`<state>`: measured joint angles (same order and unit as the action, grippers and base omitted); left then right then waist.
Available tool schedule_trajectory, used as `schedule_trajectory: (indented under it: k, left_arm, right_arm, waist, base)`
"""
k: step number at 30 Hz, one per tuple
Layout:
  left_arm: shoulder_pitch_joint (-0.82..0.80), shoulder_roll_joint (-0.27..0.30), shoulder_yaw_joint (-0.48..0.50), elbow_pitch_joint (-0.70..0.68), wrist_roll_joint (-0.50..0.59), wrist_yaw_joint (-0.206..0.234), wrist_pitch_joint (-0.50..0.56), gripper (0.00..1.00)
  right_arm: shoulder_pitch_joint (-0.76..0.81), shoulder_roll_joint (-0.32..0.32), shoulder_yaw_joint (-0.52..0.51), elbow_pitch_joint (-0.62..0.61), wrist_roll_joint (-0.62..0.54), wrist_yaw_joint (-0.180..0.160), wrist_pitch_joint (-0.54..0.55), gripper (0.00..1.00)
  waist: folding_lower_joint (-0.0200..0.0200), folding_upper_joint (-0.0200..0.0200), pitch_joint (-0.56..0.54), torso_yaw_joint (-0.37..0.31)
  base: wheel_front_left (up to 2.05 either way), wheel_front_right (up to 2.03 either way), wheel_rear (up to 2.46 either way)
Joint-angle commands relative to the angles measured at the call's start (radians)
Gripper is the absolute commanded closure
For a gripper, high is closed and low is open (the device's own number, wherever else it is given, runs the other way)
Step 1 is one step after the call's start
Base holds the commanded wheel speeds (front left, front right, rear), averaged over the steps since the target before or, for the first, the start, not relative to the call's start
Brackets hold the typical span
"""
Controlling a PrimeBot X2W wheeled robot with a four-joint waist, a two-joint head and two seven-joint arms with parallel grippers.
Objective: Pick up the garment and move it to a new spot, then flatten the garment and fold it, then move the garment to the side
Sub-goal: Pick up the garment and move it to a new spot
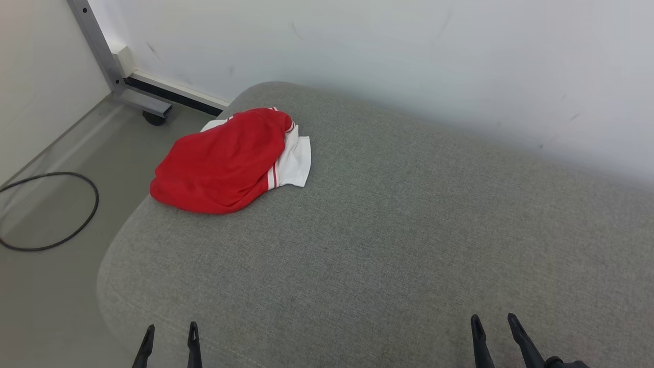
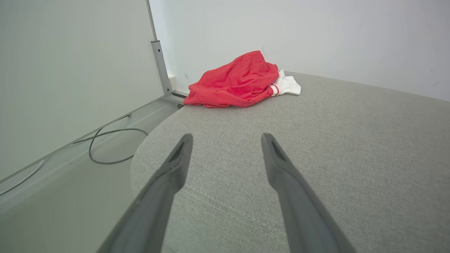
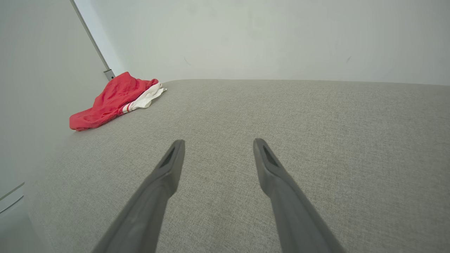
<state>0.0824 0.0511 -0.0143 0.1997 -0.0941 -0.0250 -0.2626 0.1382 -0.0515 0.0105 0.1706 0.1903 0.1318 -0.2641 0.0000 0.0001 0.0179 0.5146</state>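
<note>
A crumpled red garment (image 1: 219, 163) with white, red-striped parts lies bunched at the far left edge of the grey upholstered surface (image 1: 388, 230). From the left wrist the garment (image 2: 235, 82) lies ahead, well beyond the fingertips. It also appears far off to the upper left as the garment (image 3: 112, 100) in the right wrist view. My left gripper (image 1: 171, 329) is open at the near left edge, empty. At the near right my right gripper (image 1: 493, 322) stands open, nothing between its fingers. Both hover over the surface (image 2: 316, 140), far from the cloth.
A black cable (image 1: 51, 212) loops on the floor to the left of the surface. A metal frame leg on a caster (image 1: 153, 117) stands at the back left by the pale wall (image 1: 409, 51). The surface's left edge (image 1: 110, 255) drops to the floor.
</note>
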Motion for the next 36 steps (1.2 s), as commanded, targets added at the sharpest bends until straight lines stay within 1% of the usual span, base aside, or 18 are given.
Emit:
schedule_trajectory:
  k: [1, 10, 13, 17, 24, 27, 31, 33, 36]
  left_arm:
    - [0.015, -0.001, 0.004, -0.005, -0.002, 0.005, -0.003, 0.00]
    - [-0.010, -0.001, 0.014, 0.005, -0.021, 0.005, -0.003, 0.00]
    - [-0.041, -0.001, 0.031, 0.009, -0.054, 0.008, -0.003, 0.00]
    - [-0.103, -0.002, 0.066, 0.022, -0.097, 0.011, -0.003, 0.00]
    - [-0.308, 0.002, 0.129, 0.101, -0.098, -0.028, -0.003, 0.00]
    - [-0.430, 0.020, 0.167, 0.141, -0.101, -0.046, -0.003, 0.00]
    - [-0.577, 0.033, 0.210, 0.189, -0.117, -0.052, -0.003, 0.00]
    - [-0.650, 0.052, 0.238, 0.237, -0.131, -0.061, -0.003, 0.00]
    - [-0.748, 0.071, 0.250, 0.318, -0.154, -0.071, -0.003, 0.00]
  right_arm:
    - [-0.007, 0.002, 0.003, 0.001, -0.005, -0.003, 0.000, 0.00]
    - [-0.005, 0.003, 0.002, -0.003, -0.002, -0.003, 0.000, 0.00]
    - [-0.015, 0.002, 0.002, -0.009, -0.011, -0.003, 0.000, 0.00]
    - [-0.038, 0.002, -0.002, -0.012, -0.030, -0.003, 0.000, 0.00]
    - [-0.100, 0.002, -0.020, -0.030, -0.074, -0.003, 0.000, 0.00]
    - [-0.126, -0.002, -0.032, -0.040, -0.089, -0.003, 0.000, 0.00]
    - [-0.165, -0.018, -0.034, -0.051, -0.099, -0.003, 0.000, 0.00]
    - [-0.181, -0.022, -0.035, -0.061, -0.100, -0.003, 0.000, 0.00]
    - [-0.203, -0.033, -0.042, -0.077, -0.102, -0.003, 0.000, 0.00]
  waist:
    - [0.0000, -0.0001, 0.000, 0.000]
    - [0.0000, -0.0001, 0.003, -0.002]
    - [0.0000, -0.0001, 0.019, -0.022]
    - [0.0000, -0.0001, 0.049, -0.067]
    - [0.0000, -0.0001, 0.147, -0.161]
    - [0.0000, -0.0001, 0.196, -0.196]
    - [0.0000, -0.0001, 0.263, -0.243]
    - [0.0000, -0.0001, 0.295, -0.267]
    - [0.0000, -0.0001, 0.338, -0.297]
  base:
    - [0.00, 0.00, 0.00]
    - [0.00, 0.00, 0.00]
    - [0.00, 0.00, 0.00]
    - [0.00, 0.00, 0.00]
    - [0.00, 0.00, 0.00]
    - [0.00, 0.00, 0.00]
    - [0.00, 0.00, 0.00]
    - [0.00, 0.00, 0.00]
    - [0.00, 0.00, 0.00]
